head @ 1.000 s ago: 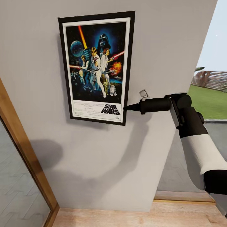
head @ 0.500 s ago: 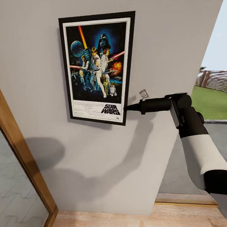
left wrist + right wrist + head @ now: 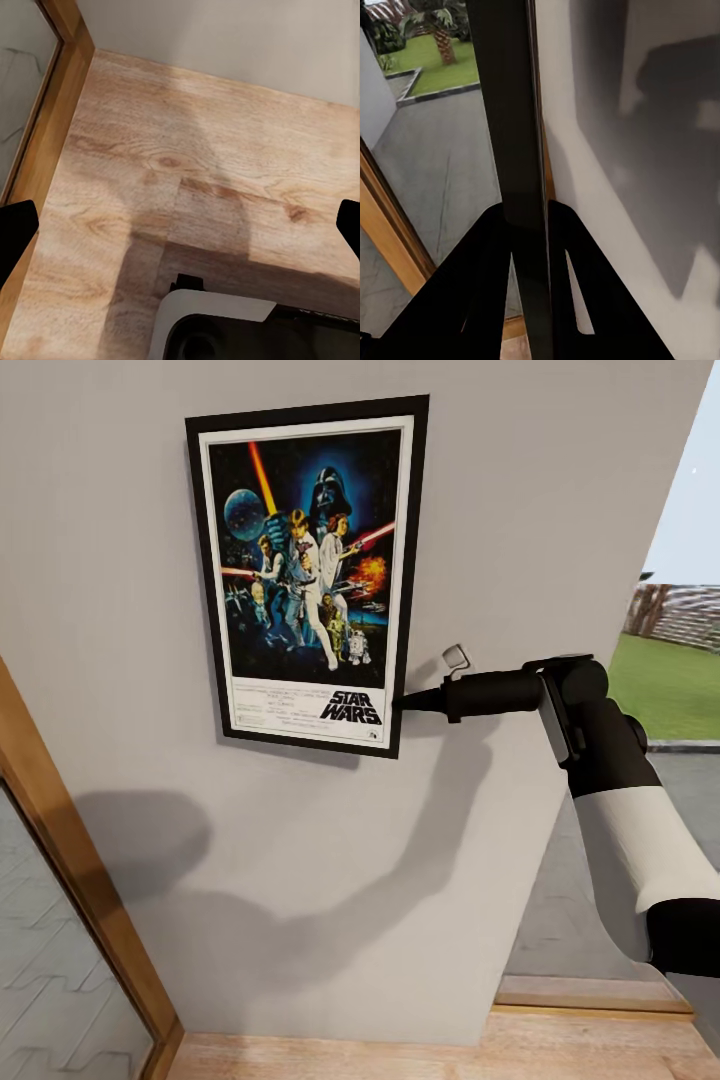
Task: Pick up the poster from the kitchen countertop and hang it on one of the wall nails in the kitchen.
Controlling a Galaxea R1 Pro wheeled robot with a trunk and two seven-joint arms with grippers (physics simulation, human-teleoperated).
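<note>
Right gripper: fingers pinch the poster at its lower right frame edge. The poster is held upright in front of the pale wall. Left gripper: fingers spread wide above the wood floor, holding nothing.

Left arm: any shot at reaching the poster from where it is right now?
Probably not without a big lift. The left gripper hangs open, facing the wood floor low by the wall, while the poster is held high in front of the wall, its lower right edge clamped by the right gripper.
</note>
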